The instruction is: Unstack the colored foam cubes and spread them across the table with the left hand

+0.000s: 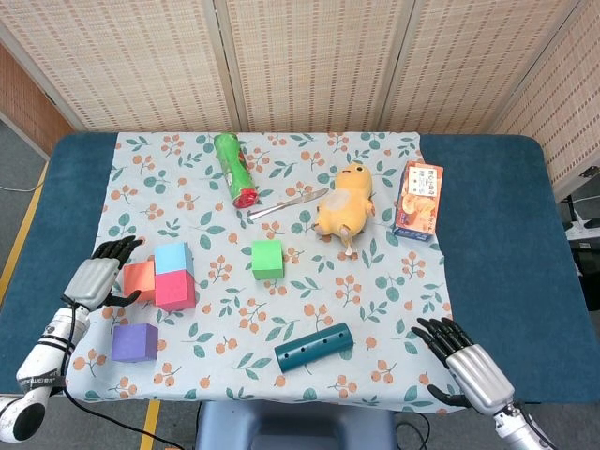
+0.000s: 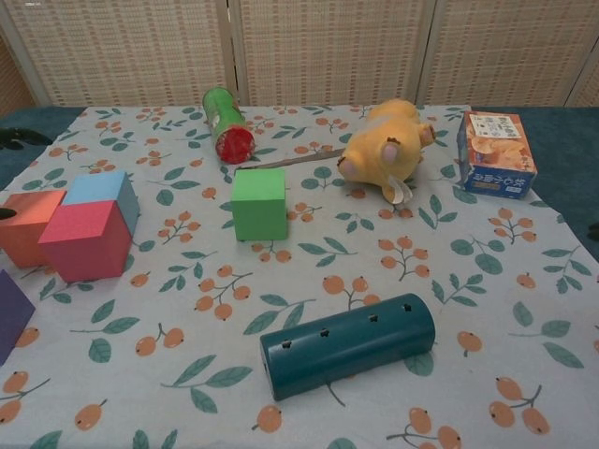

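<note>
left hand (image 1: pixel 94 280) open beside orange cube (image 1: pixel 139 278).

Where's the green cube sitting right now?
In the head view, the green cube stands alone mid-table, below the knife, left of the plush duck, right of the pink cube.

Cube cluster (image 1: pixel 175 291): three cubes touching, at 9 o'clock on the surface (image 1: pixel 487 187).
Left hand (image 1: pixel 94 279): just beside the cluster, at its 9 o'clock.
Lone cube (image 1: pixel 134 342): apart, at the cluster's 7 o'clock.
Centre cube (image 1: pixel 267 259): at the cluster's 3 o'clock.
Tube (image 1: pixel 314 346): at the centre cube's 5 o'clock.
Plush toy (image 1: pixel 344 199): at the centre cube's 1 o'clock.
</note>
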You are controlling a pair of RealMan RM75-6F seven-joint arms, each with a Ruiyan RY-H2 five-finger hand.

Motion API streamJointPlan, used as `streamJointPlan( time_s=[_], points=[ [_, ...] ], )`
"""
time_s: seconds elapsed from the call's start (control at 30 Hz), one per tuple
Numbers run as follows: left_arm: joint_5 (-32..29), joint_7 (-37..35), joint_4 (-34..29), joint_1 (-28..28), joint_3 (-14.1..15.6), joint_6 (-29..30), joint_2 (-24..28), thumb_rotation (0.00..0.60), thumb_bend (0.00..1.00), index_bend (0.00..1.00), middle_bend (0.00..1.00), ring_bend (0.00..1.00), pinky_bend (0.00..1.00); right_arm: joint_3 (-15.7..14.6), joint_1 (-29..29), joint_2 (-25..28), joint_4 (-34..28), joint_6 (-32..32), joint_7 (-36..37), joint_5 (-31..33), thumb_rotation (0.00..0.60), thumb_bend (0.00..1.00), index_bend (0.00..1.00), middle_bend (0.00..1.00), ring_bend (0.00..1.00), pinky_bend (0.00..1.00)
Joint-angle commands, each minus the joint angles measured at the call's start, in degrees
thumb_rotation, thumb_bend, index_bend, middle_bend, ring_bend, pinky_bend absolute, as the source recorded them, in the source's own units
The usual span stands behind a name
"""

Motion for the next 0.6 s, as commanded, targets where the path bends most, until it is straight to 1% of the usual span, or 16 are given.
streamJointPlan(
  time_s=[0.03, 0.2, 0.4, 0.5, 0.57, 0.6],
  points=[
    [-0.6, 0.2, 0.7, 0.0, 0.2, -1.5, -0.5, 0.6, 0.31, 0.0, 0.0, 0.0, 0.04, -0.3, 0.1, -0.2, 0.0, -0.4, -0.2, -0.3, 0.6, 0.17, 0.0, 0.0, 0.0, 0.0],
    [-1.4, 1.0, 1.7, 0.1, 0.5, -3.2, -1.3, 0.6, 0.31, 0.0, 0.0, 0.0, 0.05, -0.1, 0.2, -0.3, 0.1, -0.6, -0.2, 0.2, 0.6, 0.17, 0.0, 0.0, 0.0, 0.0],
    [-1.6, 1.6, 3.6, 0.0, 0.3, -3.8, -2.9, 0.6, 0.31, 0.0, 0.0, 0.01, 0.06, -0.2, 0.2, -0.4, 0.1, -0.9, -0.6, 0.3, 0.6, 0.17, 0.0, 0.0, 0.0, 0.0],
    [-2.8, 2.5, 4.5, -0.3, 0.0, -4.7, -3.7, 0.6, 0.31, 0.0, 0.01, 0.06, 0.06, -0.2, 0.2, -0.3, 0.1, -0.8, -0.6, 0.4, 0.6, 0.17, 0.0, 0.0, 0.0, 0.0],
    [-3.3, 2.8, 4.8, -0.4, -0.2, -5.1, -4.1, 0.6, 0.31, 0.01, 0.04, 0.11, 0.06, -0.2, 0.2, -0.3, 0.1, -0.7, -0.7, 0.4, 0.6, 0.17, 0.0, 0.0, 0.0, 0.0],
    [-3.5, 2.9, 5.0, -0.4, -0.3, -5.1, -4.3, 0.6, 0.31, 0.02, 0.08, 0.16, 0.06, -0.2, 0.2, -0.3, 0.1, -0.8, -0.7, 0.5, 0.6, 0.17, 0.0, 0.0, 0.0, 0.0]
  ],
)
